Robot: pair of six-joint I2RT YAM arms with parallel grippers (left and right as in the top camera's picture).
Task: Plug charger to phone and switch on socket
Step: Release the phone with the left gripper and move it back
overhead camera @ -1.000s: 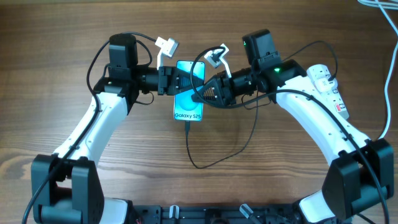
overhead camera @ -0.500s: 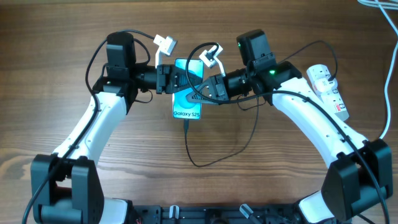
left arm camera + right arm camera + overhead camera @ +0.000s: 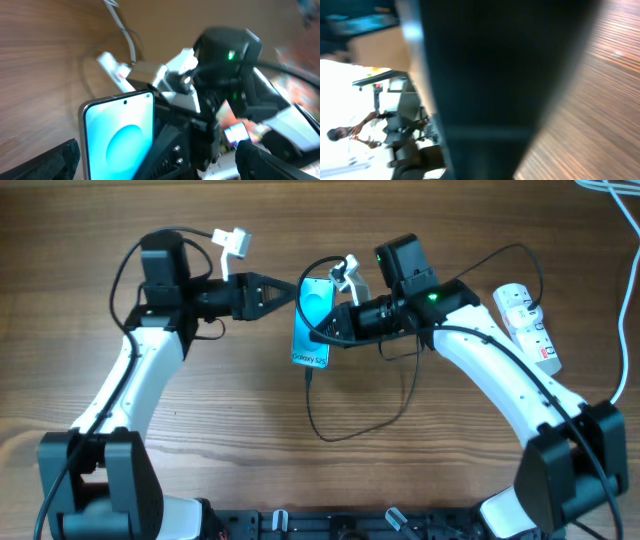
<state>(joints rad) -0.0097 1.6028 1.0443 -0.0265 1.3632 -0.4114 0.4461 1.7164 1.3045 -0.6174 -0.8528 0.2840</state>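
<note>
Overhead, saw phone [image 3: 312, 325] pinched in right fingers [image 3: 333, 330], left fingers [image 3: 272, 282] spread empty, charger [image 3: 309, 405] seemingly plugged in, socket [image 3: 527, 325] not yet switched

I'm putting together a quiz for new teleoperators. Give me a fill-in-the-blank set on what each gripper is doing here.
1. The right gripper is shut on the ___.
2. The left gripper has its jaws ___.
3. The socket is touched by ___ gripper.
Missing words: phone; open; neither.
</note>
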